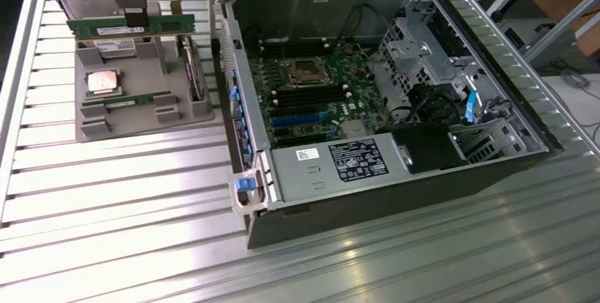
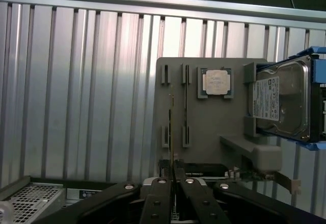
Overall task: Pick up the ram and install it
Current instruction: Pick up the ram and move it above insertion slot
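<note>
The lift-out step is judged to be in hand: the ram (image 1: 131,27) is pinched at its upper edge by the closed claw (image 1: 137,16) and held just above the grey tray (image 1: 140,131), in which its twin (image 1: 126,99) stands. The computer case (image 1: 394,208) beside the tray is not yet reached.

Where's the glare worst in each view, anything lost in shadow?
Exterior view: glare streaks on the ribbed aluminium table beside the open black computer case, whose interior is dimmer. Wrist view: the table slats wash out bright; the thin green ram stick, edge-on between the fingers, reads dark against the grey plastic tray.
</note>
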